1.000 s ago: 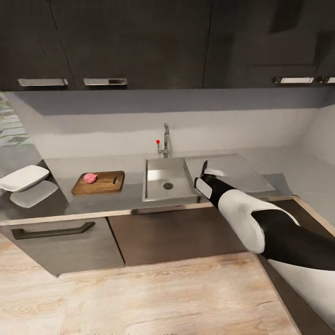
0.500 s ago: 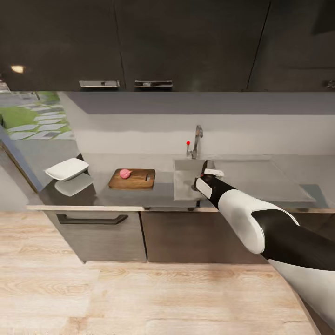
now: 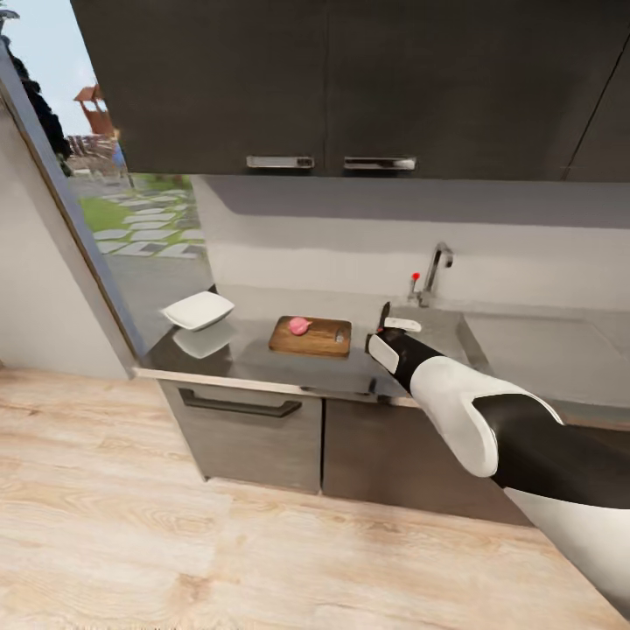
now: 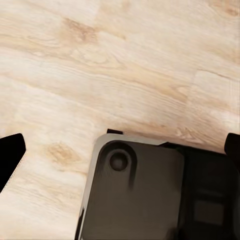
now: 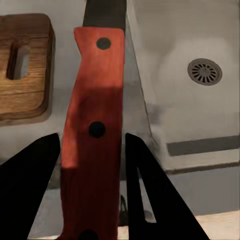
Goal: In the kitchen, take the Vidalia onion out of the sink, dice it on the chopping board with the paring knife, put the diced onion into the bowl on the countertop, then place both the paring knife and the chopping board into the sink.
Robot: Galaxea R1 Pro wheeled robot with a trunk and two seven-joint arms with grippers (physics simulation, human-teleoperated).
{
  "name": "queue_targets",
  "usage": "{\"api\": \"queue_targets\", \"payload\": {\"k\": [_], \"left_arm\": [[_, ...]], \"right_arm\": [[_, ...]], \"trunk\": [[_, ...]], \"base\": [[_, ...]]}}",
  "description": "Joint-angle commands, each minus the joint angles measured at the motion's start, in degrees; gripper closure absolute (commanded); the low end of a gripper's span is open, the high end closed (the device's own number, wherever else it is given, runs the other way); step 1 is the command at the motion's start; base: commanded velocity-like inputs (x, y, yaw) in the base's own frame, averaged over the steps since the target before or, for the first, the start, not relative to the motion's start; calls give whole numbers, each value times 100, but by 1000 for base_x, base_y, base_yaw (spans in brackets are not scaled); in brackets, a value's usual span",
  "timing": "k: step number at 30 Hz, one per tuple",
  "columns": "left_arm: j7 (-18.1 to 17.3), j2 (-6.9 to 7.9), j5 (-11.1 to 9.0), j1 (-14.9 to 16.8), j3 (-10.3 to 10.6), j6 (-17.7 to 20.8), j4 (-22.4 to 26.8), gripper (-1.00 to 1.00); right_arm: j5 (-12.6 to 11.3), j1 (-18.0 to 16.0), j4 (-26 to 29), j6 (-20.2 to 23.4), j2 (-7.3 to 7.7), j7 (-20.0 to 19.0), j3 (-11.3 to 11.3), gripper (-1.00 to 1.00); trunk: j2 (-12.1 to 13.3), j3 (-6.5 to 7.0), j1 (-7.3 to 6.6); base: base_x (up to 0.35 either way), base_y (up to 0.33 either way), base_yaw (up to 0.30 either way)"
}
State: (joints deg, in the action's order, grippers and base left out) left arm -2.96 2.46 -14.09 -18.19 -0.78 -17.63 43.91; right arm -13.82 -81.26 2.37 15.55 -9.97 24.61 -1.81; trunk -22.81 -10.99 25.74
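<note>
The pink Vidalia onion [image 3: 299, 325] lies on the brown chopping board [image 3: 313, 338], which rests on the grey countertop [image 3: 249, 359]. The white bowl [image 3: 199, 310] stands at the counter's left end. My right gripper [image 3: 385, 331] hovers just right of the board, shut on the paring knife [image 5: 92, 125]; the red riveted handle sits between its fingers, and the dark blade [image 3: 383, 315] points up. Under it the right wrist view has the board's slotted end [image 5: 22, 75] and the sink [image 5: 200, 50] with its drain. My left gripper [image 4: 125, 140] is open over the wooden floor.
A chrome tap [image 3: 436, 269] with a red knob [image 3: 416, 276] stands behind the sink. Dark wall cabinets [image 3: 332, 87] hang above, and a drawer handle [image 3: 238, 406] sits below the counter. A window [image 3: 131, 210] on the left gives onto a garden. A dark part of the robot [image 4: 145, 195] lies below my left gripper.
The camera has swung left: board, bowl and sink have shifted right in the picture and the window has come into view. My right gripper still holds the knife in the same pose.
</note>
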Motion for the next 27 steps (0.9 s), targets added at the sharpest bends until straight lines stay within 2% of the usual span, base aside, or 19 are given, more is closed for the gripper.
{"api": "queue_targets", "payload": {"k": [1, 13, 21, 23, 24, 27], "left_arm": [[-32, 1, -59, 0, 0, -4, 7, -100], [-37, 3, -59, 0, 5, -4, 6, -100], [-38, 7, -52, 0, 4, -4, 58, -100], [-38, 8, -51, 0, 5, -4, 70, -100], [-38, 9, -51, 0, 6, -4, 80, -100], [-43, 9, -51, 0, 7, -4, 89, -100]], "right_arm": [[-34, -4, 9, 34, -2, 26, -22, 100], [-27, -4, 9, 30, -2, 26, -21, 100], [47, -4, 11, 29, -2, 26, -26, 100], [162, -4, 16, 31, -2, 26, -31, 100], [385, -4, 28, 33, -2, 32, -35, 100], [1263, -4, 104, 64, -2, 78, -36, 100]], "trunk": [[-11, -6, 4], [-11, 47, 4], [-11, 53, 4], [-11, 53, 4], [-11, 53, 4], [-11, 53, 4]], "base": [[0, 279, 256], [46, 273, 254], [37, 50, 58], [3, 4, 4], [1, 2, 2], [0, 0, 0]]}}
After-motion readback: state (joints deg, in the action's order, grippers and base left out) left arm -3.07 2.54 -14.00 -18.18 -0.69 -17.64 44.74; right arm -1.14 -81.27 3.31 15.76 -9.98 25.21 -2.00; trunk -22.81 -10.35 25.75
